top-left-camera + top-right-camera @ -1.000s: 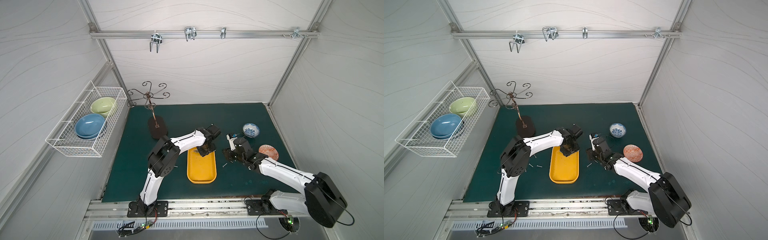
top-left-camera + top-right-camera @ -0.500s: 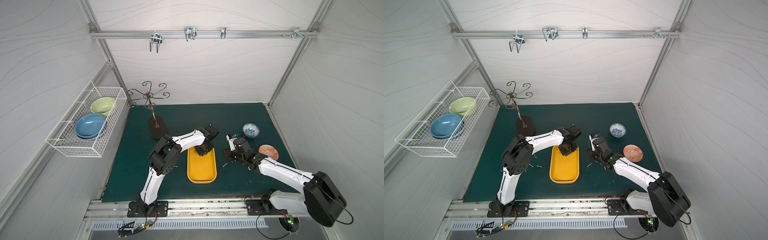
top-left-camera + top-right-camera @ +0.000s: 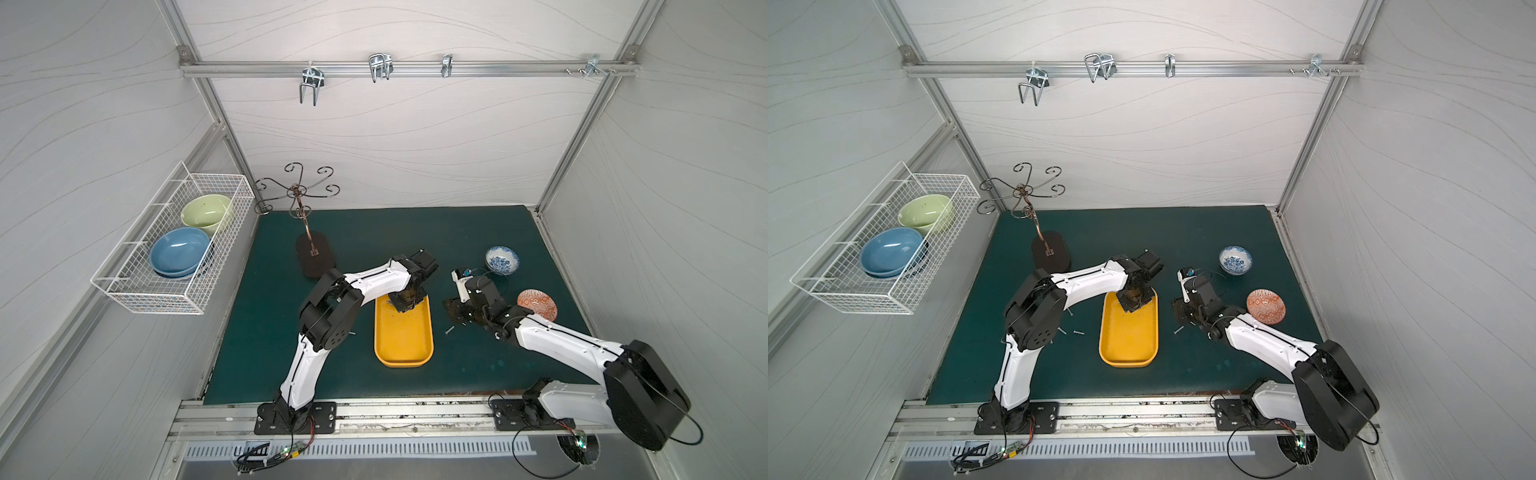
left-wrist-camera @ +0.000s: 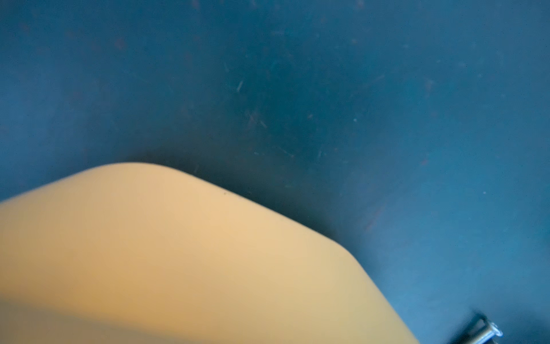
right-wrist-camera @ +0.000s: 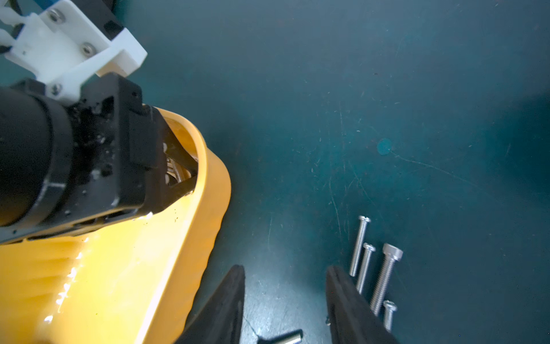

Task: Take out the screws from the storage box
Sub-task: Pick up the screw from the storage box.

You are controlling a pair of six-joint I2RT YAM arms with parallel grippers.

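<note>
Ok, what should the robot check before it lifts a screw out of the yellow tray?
1. Left gripper down at the tray's far end: ok.
2. A screw sits between its jaws: ok.
3. Screw gripped tight: cannot tell.
4. Right gripper open, empty, beside the tray: ok.
5. Loose screws lie on the mat, outside the tray: ok.

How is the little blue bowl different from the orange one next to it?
The blue-and-white bowl is deep with tall sides; the orange-red dish is shallower and looks wider. The blue-and-white bowl sits farther back; the orange-red dish sits nearer the front. Both are round, patterned, and stand on the green mat.
</note>
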